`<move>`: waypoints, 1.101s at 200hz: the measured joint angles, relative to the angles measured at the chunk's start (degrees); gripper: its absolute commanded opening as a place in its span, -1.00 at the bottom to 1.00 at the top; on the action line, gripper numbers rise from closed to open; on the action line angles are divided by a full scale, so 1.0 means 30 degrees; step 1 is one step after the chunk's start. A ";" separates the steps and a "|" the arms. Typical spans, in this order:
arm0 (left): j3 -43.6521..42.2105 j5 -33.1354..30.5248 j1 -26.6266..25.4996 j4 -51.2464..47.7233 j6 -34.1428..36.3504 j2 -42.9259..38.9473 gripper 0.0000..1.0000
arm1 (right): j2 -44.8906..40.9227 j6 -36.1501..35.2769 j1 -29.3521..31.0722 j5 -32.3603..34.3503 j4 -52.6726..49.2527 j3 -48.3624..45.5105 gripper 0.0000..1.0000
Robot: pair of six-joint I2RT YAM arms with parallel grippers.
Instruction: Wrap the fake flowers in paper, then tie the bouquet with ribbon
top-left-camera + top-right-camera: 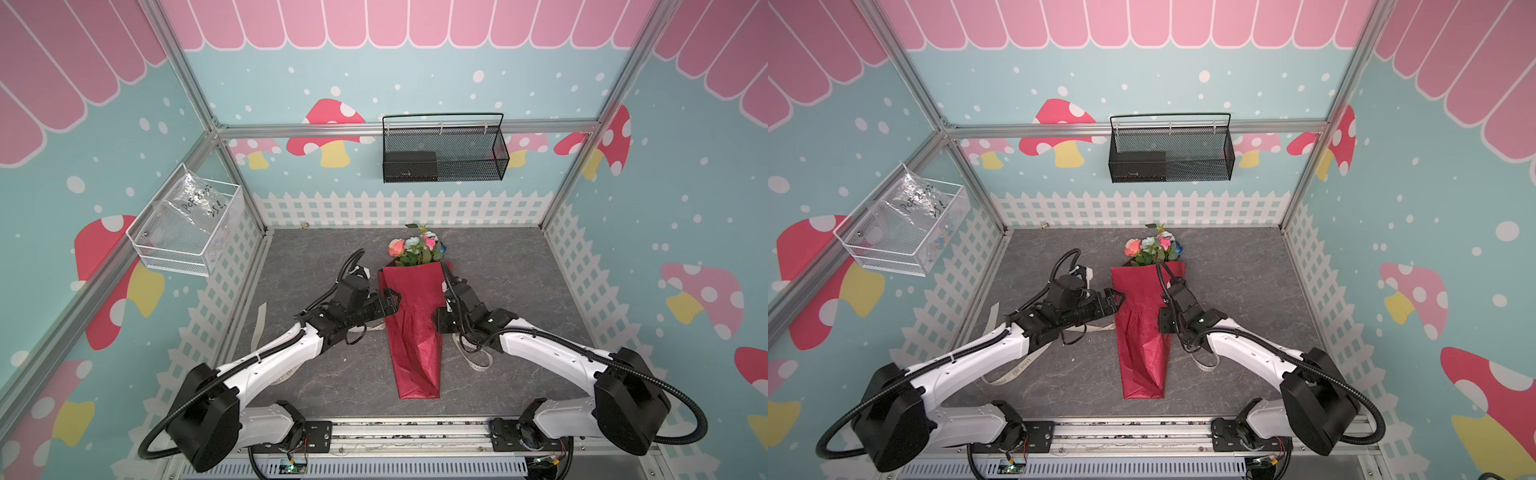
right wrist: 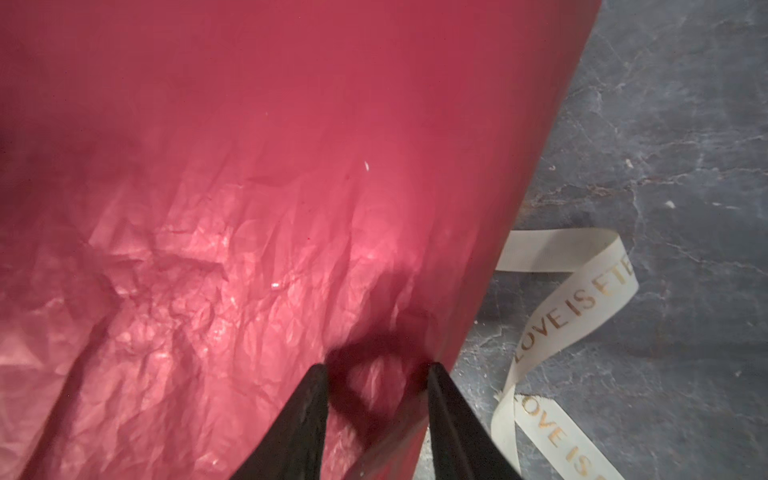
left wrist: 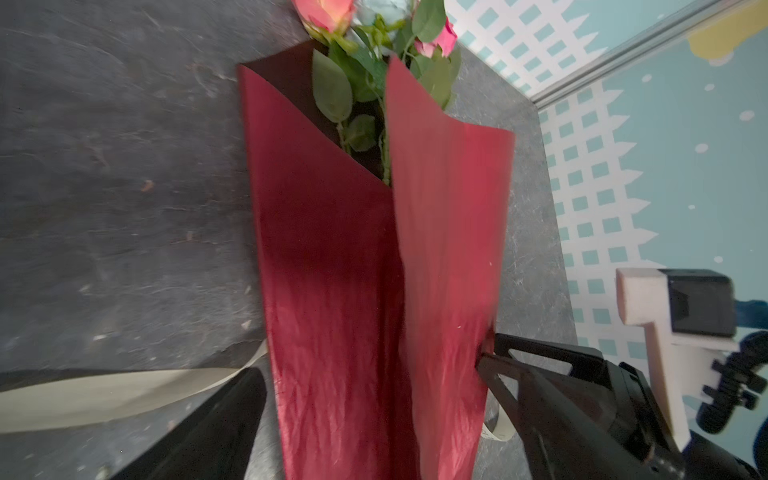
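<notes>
Crimson paper is all the right wrist view shows of the bouquet [image 2: 249,187]; both top views show it lying mid-table [image 1: 519,270], blooms toward the back, paper crinkled. Left gripper [image 1: 392,298] gapes wide beside it; right gripper [image 2: 376,374], jaws half-narrowed, meets its edge.

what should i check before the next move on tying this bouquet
1. Ribbon passes under bouquet, ends out both sides: ok.
2. Flowers seated in paper: ok.
3. Left gripper open, beside paper's left edge: ok.
4. Right gripper holding paper's right edge: cannot tell; jaws stand apart there.
5. Ribbon ends picked up: not ok, both lie loose on table.
</notes>
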 measured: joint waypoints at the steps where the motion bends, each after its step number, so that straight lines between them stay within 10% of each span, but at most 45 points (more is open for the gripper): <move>1: 0.0015 0.0007 -0.0007 0.0044 0.0007 0.0066 0.79 | 0.0015 -0.0007 0.0000 0.0000 0.0007 0.0015 -0.17; 71: 0.1683 0.1100 0.0372 0.2557 -0.0146 0.4677 -0.61 | 0.0379 -0.0270 0.0000 -0.1217 0.1005 0.0554 -0.25; 101: 0.1807 0.1508 0.0831 0.3067 -0.0058 0.5887 -0.91 | 0.1639 -0.0262 -0.0007 -0.2025 0.1727 0.0641 -0.28; 220: 0.2506 0.2470 0.1362 0.3585 0.0481 0.8466 -1.00 | 0.5668 -0.0809 -0.2623 -0.5370 0.4240 0.0517 -0.08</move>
